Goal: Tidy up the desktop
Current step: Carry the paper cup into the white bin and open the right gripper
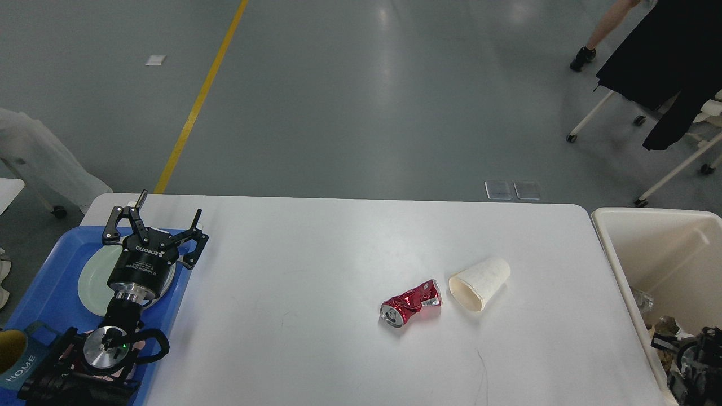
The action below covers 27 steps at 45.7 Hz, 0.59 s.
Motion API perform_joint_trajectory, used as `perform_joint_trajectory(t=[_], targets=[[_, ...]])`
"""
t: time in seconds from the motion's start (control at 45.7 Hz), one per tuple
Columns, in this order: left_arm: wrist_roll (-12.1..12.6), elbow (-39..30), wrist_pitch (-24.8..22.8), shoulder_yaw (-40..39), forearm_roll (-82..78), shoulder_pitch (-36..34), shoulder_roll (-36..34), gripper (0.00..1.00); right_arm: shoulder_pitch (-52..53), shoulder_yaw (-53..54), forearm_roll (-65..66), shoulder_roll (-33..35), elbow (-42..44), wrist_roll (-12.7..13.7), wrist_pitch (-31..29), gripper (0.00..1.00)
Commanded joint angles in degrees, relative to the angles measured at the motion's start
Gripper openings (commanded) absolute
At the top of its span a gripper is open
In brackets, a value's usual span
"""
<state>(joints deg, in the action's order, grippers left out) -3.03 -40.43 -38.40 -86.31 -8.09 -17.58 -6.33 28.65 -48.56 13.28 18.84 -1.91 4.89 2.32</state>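
Nearest the lens, lower left: black left arm's wrist joint with a silver disc, rising to the left gripper [167,213], fingers spread wide apart, nothing between them. Gripper hangs above the pale green round plate [93,279] lying in the blue plastic tray [51,287] at the left edge of the large white rectangular desktop [316,332]; whether the fingertips touch anything cannot be told. Bottom left corner: a teal mug with yellow interior [16,355], the word HOME on its side, partly cut off by the frame and by the arm. Desktop fills the lower half of the view, rounded far corners, matte surface. Right of centre on it: a crushed red aluminium can [410,303] lying on its side, silver end facing the camera. Just beside it to the right, a cream paper cup [480,282] also on its side, open mouth facing down-left toward the can; the two look nearly touching, contact not resolvable. Off the right edge of the desktop: a cream plastic bin [620,248], some crumpled refuse visible at its bottom. Right gripper [696,366] appears only as dark hardware in the lower right corner over the bin; finger state cannot be told. Grey floor with a yellow line [200,98] beyond.
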Motion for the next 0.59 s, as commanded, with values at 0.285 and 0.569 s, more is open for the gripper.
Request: perform_joint_trajectory(t=[0.285, 0.569], targets=[[-0.04, 0.0, -0.01, 0.0, 0.0, 0.0, 0.0, 0.97, 4.22, 0.92, -0.27, 3.04, -1.95, -0.06, 0.75, 1.0], [0.05, 0.0, -0.01, 0.0, 0.0, 0.0, 0.0, 0.97, 14.5, 1.28, -0.09, 12.88, -18.99, -0.15, -0.92, 1.0]])
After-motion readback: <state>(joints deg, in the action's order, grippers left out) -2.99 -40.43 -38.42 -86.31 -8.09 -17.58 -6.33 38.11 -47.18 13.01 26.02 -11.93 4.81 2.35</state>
